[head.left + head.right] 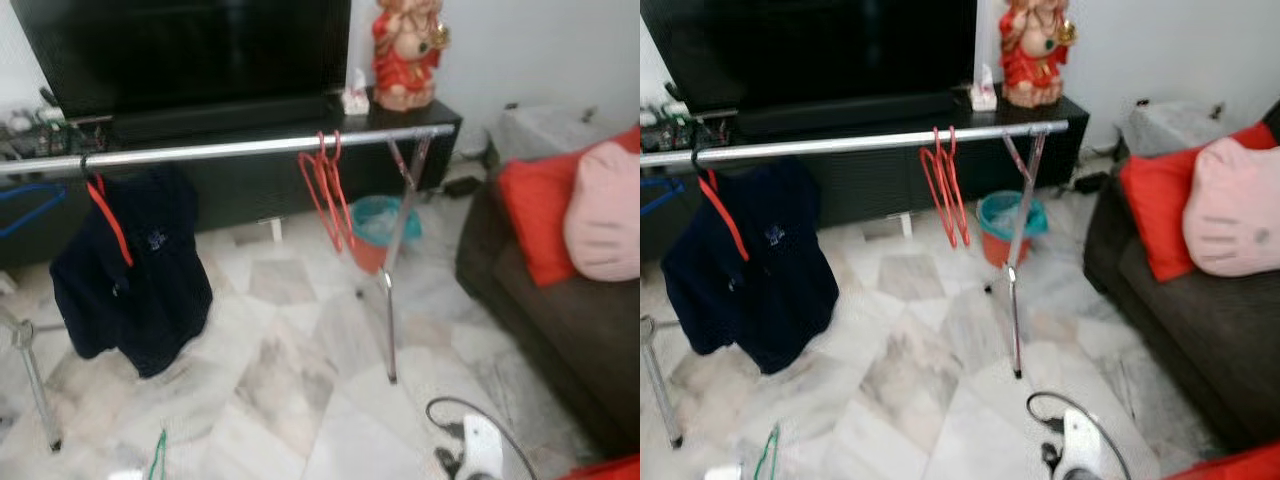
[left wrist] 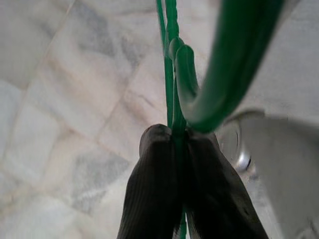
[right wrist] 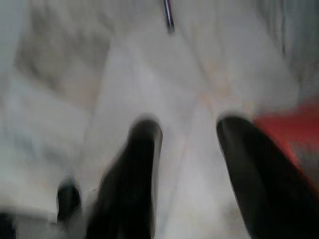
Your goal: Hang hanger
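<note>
A silver clothes rail (image 1: 250, 147) runs across the room in front of a black TV cabinet. Red hangers (image 1: 326, 190) hang near its right end, and a dark navy garment (image 1: 130, 270) hangs on a red hanger at the left. In the left wrist view my left gripper (image 2: 180, 137) is shut on a green hanger (image 2: 219, 64), whose hook curves up past the fingers. A sliver of that green hanger (image 1: 158, 458) shows at the bottom edge of the left eye view. My right gripper (image 3: 189, 127) hangs open over the marble floor, holding nothing.
A blue hanger (image 1: 25, 205) hangs at the rail's far left. A teal-lined orange bin (image 1: 378, 230) stands behind the rack's right leg (image 1: 392, 300). A brown sofa with red cushions (image 1: 545, 215) fills the right. A cable and white plug (image 1: 470, 440) lie on the floor.
</note>
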Available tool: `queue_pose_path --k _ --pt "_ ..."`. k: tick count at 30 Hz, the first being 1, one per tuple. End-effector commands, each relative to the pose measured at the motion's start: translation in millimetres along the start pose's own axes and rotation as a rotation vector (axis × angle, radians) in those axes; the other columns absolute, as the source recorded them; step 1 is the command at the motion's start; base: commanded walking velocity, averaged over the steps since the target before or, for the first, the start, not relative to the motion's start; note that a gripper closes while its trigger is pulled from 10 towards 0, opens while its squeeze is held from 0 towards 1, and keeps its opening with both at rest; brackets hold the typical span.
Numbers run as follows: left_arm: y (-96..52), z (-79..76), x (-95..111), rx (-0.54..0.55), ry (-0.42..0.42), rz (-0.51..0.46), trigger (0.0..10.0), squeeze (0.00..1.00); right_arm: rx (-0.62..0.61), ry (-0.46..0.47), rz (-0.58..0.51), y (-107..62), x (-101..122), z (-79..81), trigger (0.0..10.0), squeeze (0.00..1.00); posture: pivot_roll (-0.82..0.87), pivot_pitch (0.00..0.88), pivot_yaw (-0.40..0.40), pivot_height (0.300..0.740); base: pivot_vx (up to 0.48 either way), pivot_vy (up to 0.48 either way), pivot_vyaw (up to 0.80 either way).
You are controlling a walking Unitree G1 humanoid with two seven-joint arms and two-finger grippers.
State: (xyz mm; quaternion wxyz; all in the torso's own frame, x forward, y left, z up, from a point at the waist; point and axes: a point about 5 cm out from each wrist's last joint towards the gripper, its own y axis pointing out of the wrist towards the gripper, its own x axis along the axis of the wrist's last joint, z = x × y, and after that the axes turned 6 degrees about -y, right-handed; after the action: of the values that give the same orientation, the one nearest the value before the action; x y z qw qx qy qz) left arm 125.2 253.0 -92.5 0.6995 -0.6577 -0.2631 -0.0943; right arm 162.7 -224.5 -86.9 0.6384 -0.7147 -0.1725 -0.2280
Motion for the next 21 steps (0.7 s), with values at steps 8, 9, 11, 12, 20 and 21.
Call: queue_pose_path --k 8,9,11,12,20,21 --pt "-1.9 10.5 1.0 0.035 -0.014 -0.001 10.0 0.0 0.041 -0.014 -0.03 2.6 12.8 9.9 10.0 0.0 0.06 0.0 -0.053 0.74 0.333 0.0 0.8" --pt "-1.9 10.4 0.9 0.035 -0.015 -0.001 10.0 0.0 0.041 -0.014 -0.03 2.6 12.8 9.8 10.0 0.0 0.07 0.0 -0.055 0.74 0.334 0.0 0.8" --pt "-1.9 10.1 0.6 0.035 -0.017 0.0 10.0 0.0 0.038 -0.013 -0.025 2.6 12.4 8.8 10.0 0.0 0.06 0.0 -0.057 0.74 0.334 0.0 0.8" --pt "-1.8 9.9 0.5 0.035 -0.018 0.0 10.0 0.0 0.037 -0.013 -0.024 2.6 12.4 8.5 10.0 0.0 0.06 0.0 -0.058 0.74 0.337 0.0 0.8" --pt "-1.4 8.6 0.5 0.038 -0.006 0.003 10.0 0.0 0.031 -0.006 -0.017 2.6 12.6 5.9 10.0 0.0 0.06 0.0 -0.067 0.74 0.12 0.0 0.06" --pt "-1.4 8.5 0.5 0.038 -0.006 0.003 10.0 0.0 0.031 -0.006 -0.016 2.6 12.6 5.7 10.0 0.0 0.06 0.0 -0.067 0.74 0.0 0.0 0.0"
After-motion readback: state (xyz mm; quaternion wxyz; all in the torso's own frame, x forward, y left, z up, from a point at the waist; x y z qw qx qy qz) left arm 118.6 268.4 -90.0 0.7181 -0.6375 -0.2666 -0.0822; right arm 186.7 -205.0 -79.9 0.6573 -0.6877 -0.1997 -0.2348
